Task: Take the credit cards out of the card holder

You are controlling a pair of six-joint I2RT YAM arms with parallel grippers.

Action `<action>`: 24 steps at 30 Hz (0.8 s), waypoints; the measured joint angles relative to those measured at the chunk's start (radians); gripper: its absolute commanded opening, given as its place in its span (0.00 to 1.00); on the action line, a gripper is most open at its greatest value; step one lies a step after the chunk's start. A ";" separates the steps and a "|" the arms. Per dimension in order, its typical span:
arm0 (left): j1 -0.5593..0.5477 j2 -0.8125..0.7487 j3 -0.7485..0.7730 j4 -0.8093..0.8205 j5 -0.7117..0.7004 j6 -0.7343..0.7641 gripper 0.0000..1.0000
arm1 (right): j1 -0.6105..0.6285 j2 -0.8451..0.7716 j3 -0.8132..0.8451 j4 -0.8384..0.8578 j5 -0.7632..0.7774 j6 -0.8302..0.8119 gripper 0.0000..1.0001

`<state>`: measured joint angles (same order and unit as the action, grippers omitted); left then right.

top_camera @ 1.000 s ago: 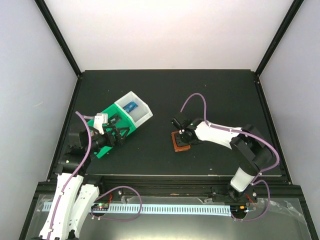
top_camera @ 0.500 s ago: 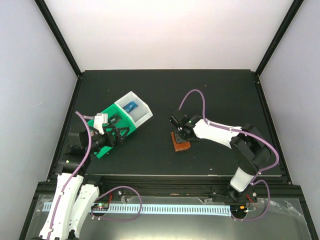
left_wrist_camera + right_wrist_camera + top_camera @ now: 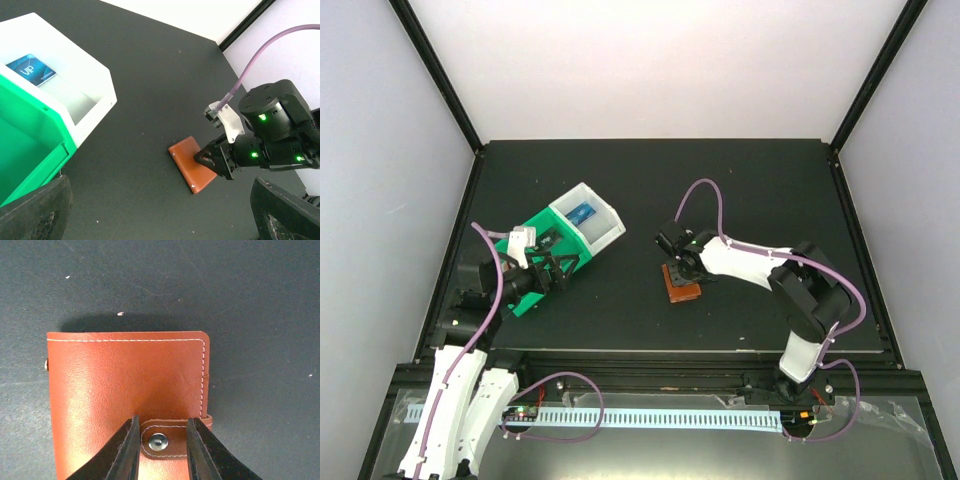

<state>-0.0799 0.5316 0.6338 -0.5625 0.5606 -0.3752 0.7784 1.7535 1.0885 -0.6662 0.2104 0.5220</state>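
The card holder [image 3: 125, 385] is a brown leather wallet, closed, lying flat on the black table; it also shows in the top view [image 3: 684, 288] and the left wrist view [image 3: 190, 162]. My right gripper [image 3: 159, 442] is narrowly open, its fingertips [image 3: 125, 452] down on the holder either side of the snap strap [image 3: 172, 440]. It shows in the top view [image 3: 680, 268] over the holder's far edge. A blue card [image 3: 31, 71] lies in the bin's white compartment [image 3: 583, 213]. The red and dark cards are hidden. My left gripper [image 3: 558, 263] hangs open and empty over the bin.
The green-and-white bin [image 3: 542, 248] stands at the left of the table; its white wall [image 3: 95, 85] and green wall [image 3: 45, 135] fill the left of the left wrist view. Black frame posts stand at the table's corners.
My right wrist has shifted a little to the left and away over the holder, so more of the brown cover shows. The left arm and the bin have not moved.
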 measured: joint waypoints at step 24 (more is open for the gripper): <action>-0.178 0.126 -0.001 0.019 -0.001 -0.079 0.91 | 0.006 -0.020 -0.036 0.060 0.032 -0.045 0.01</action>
<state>-0.2577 0.6575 0.6327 -0.5438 0.5594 -0.4538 0.7849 1.7336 1.0527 -0.6064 0.2420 0.4770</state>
